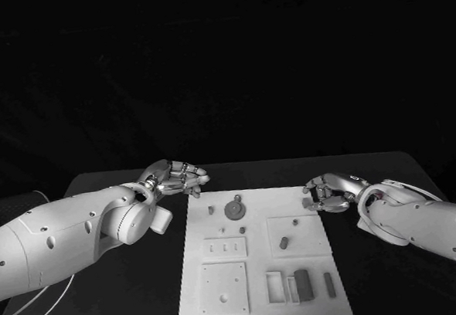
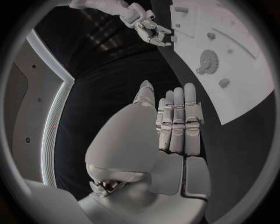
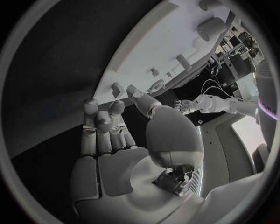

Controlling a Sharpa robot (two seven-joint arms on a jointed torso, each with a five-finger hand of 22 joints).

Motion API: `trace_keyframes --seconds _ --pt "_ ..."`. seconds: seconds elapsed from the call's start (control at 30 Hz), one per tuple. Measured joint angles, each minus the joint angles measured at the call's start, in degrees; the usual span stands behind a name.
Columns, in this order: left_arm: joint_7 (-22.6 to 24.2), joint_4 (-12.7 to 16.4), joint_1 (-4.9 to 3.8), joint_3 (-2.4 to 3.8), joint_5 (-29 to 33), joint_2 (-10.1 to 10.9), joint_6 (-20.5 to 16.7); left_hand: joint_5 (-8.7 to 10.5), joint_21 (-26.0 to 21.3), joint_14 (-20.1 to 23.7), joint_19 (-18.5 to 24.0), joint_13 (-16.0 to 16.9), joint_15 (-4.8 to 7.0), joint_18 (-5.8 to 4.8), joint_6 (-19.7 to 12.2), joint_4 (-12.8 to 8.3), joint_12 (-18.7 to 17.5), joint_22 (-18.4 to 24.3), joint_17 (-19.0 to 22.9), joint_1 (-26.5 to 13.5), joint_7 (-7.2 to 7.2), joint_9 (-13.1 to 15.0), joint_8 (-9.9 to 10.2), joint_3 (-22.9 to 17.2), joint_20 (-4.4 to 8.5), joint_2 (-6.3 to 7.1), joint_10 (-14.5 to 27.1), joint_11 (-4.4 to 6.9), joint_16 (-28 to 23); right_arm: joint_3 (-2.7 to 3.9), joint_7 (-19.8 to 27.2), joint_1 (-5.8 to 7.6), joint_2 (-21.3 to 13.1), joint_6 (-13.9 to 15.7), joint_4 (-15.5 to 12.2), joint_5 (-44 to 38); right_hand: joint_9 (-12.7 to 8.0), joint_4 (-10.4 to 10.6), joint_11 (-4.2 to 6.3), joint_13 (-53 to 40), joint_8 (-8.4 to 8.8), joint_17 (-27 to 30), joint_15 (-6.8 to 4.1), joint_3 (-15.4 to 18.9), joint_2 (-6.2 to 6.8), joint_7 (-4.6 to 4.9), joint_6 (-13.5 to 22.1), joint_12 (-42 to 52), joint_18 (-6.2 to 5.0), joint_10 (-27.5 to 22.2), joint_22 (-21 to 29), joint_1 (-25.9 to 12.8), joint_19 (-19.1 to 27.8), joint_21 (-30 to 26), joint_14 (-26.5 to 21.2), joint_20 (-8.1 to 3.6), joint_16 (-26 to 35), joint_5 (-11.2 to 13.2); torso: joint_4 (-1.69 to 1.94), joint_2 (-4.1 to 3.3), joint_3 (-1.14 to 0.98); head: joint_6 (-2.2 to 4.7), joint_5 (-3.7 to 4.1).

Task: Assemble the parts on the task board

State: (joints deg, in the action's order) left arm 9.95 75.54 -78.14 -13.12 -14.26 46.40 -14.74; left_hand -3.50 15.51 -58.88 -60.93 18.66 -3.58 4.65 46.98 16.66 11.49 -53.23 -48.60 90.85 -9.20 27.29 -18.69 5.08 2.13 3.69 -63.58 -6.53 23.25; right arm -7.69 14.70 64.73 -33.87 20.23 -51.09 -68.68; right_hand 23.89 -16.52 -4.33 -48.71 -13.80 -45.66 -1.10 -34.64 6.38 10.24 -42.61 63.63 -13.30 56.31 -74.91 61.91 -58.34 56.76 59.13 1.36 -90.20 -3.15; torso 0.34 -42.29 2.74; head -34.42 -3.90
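Both hands hover empty, fingers apart: left hand (image 1: pixel 174 178) at the task board's (image 1: pixel 264 309) eleven o'clock, right hand (image 1: pixel 331 191) at two.

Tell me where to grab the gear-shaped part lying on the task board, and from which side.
Grip the gear by its toothed rim, coming straight down from above. It lies flat on the task board, so its sides offer little height. The left hand, open and nearest, seems best placed.
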Motion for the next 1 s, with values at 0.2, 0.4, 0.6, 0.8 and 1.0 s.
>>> trace_keyframes --seconds 0.2,0.4,0.6,0.8,1.0 --pt "0.00 0.30 -0.04 0.04 -0.14 0.08 0.00 0.00 0.00 0.00 0.00 0.00 0.00 0.07 0.00 0.00 0.00 0.00 0.00 0.00 0.00 0.00 0.00 0.00 0.00 0.00 0.00 0.00 0.00 -0.05 -0.07 -0.43 0.58 -0.08 0.69 -0.12 0.00 0.00 0.00 0.00 0.00 0.00 0.01 0.00 0.00 0.00 -0.01 0.00 0.00 0.00 0.00 0.00 0.00 0.00 -0.01 0.01 0.00 0.00 -0.07 0.01 -0.08 -0.27 -0.02" --pt "0.00 0.38 -0.05 0.04 -0.24 0.12 0.00 0.00 0.00 0.00 0.00 0.00 0.00 0.12 0.00 0.00 0.00 0.00 0.00 0.00 0.00 0.00 0.00 0.00 -0.01 0.00 0.00 0.00 0.00 -0.05 -0.13 -0.53 0.93 -0.14 1.02 -0.29 -0.01 0.00 0.00 0.00 -0.23 0.00 0.01 0.00 0.00 -0.01 -0.01 0.00 0.00 0.00 0.00 0.00 0.02 0.00 -0.01 0.02 0.00 0.00 -0.07 0.01 -0.12 -0.45 -0.07" --pt "0.00 0.47 -0.06 0.05 -0.32 0.19 0.00 0.00 0.00 0.00 0.00 0.00 0.00 0.14 0.00 0.00 0.00 0.00 0.00 0.00 0.00 -0.01 0.00 0.00 -0.01 0.00 0.00 0.00 0.00 -0.05 -0.22 -0.56 0.94 -0.18 1.11 -0.40 -0.01 0.00 0.00 0.03 -0.29 0.00 0.01 0.00 -0.31 -0.01 -0.02 0.00 0.00 0.00 0.00 -0.31 -0.05 0.00 -0.01 -0.03 0.00 0.00 -0.07 0.04 -0.14 -0.59 -0.13" --pt "0.00 0.54 -0.08 0.06 -0.43 0.27 0.00 0.00 0.00 0.00 0.00 0.00 0.00 0.17 0.00 0.00 0.00 0.00 -0.01 0.00 0.00 -0.01 0.01 0.00 -0.01 0.00 0.00 0.00 0.00 -0.05 -0.35 -0.56 1.07 -0.20 1.13 -0.55 0.01 0.00 0.00 0.06 -0.52 0.00 -0.20 0.00 -0.76 -0.34 -0.36 0.00 0.00 0.01 0.00 -0.31 -0.14 0.00 0.20 -0.11 0.00 0.00 -0.10 0.04 -0.18 -0.64 -0.17" --pt "0.00 0.66 -0.11 0.08 -0.49 0.35 0.00 0.00 0.00 0.00 -0.08 0.00 0.00 0.18 0.00 0.00 0.00 -0.04 -0.05 0.00 0.00 -0.01 0.04 0.00 -0.09 0.00 0.00 0.00 0.00 -0.05 -0.72 -0.56 1.30 -0.16 1.07 -0.91 0.26 0.00 0.01 0.16 -1.18 0.00 -0.38 0.00 -1.29 -1.16 -1.23 0.22 0.00 -0.01 0.00 -0.38 -0.14 0.00 0.39 -0.10 -0.08 0.00 -0.11 0.05 -0.19 -0.69 -0.26"
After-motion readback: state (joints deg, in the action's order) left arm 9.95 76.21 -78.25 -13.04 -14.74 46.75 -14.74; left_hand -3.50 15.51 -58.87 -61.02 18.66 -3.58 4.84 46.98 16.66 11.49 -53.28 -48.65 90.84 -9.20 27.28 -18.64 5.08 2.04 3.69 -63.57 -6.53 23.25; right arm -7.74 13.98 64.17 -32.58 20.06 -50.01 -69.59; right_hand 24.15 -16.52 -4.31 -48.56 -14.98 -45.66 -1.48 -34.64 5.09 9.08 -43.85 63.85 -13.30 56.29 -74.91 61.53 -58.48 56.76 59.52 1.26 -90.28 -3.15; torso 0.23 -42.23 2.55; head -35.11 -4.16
